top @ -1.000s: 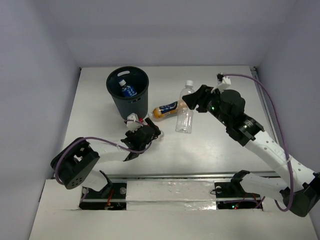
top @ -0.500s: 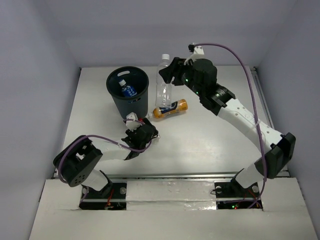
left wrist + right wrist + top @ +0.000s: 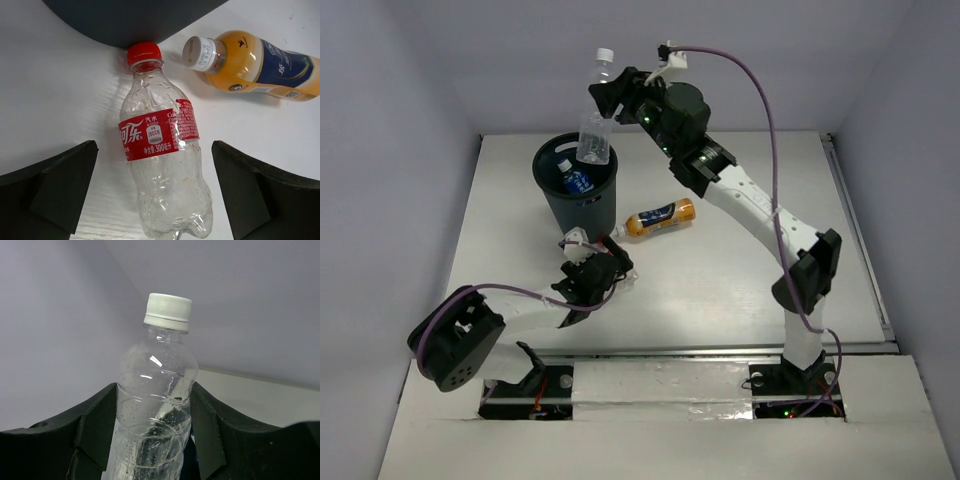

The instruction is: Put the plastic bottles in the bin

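My right gripper (image 3: 608, 112) is shut on the plain clear white-capped bottle (image 3: 595, 128), holding it upright above the black bin (image 3: 548, 200). In the right wrist view both fingers (image 3: 97, 425) press the sides of this bottle (image 3: 157, 385). A blue-labelled bottle (image 3: 577, 181) lies inside the bin. The orange bottle (image 3: 660, 216) lies on the table right of the bin. My left gripper (image 3: 153, 165) stands open astride the red-capped, red-labelled bottle (image 3: 162, 190), which lies flat with its cap at the bin's wall (image 3: 125, 22). The orange bottle (image 3: 265, 65) lies just beyond it.
The white table (image 3: 740, 280) is enclosed by pale walls at the back and both sides. The right arm's purple cable (image 3: 760, 90) loops high over the table's middle. The left arm's elbow (image 3: 455, 340) sits low at the near left.
The right arm has lifted the clear bottle off the table beside the orange bottle and swung it left and up, over the bin. The left gripper has shifted slightly nearer over the red-labelled bottle.
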Controlling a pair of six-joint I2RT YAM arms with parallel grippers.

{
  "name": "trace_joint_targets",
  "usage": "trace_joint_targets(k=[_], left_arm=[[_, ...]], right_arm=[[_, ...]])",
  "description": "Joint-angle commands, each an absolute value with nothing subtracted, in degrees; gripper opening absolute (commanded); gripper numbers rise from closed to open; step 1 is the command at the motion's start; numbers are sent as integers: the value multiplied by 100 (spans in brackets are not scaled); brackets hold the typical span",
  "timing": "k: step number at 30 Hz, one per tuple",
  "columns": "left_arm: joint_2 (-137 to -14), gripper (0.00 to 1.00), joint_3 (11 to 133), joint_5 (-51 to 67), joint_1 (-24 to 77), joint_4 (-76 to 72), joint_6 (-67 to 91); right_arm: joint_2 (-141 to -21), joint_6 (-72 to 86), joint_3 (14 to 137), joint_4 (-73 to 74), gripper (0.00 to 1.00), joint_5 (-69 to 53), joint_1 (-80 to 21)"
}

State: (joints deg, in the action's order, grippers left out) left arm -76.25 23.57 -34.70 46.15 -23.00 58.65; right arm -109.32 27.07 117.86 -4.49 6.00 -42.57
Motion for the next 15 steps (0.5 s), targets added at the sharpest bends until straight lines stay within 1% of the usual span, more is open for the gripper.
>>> trace_joint_targets(k=[1, 8, 15], left_arm=[[-7514, 99, 2390, -3656, 4518, -2259, 5652], [-7910, 99, 2575, -3385, 4334, -2671, 5415], [-8279, 99, 2716, -3270, 4280, -2927, 5432]], right_arm=[[-11468, 2514, 12662, -677, 57, 931, -4455], [-12155, 1943, 13148, -738, 58, 1406, -4702], [-12199, 1793, 12744, -817, 61, 1362, -4816]])
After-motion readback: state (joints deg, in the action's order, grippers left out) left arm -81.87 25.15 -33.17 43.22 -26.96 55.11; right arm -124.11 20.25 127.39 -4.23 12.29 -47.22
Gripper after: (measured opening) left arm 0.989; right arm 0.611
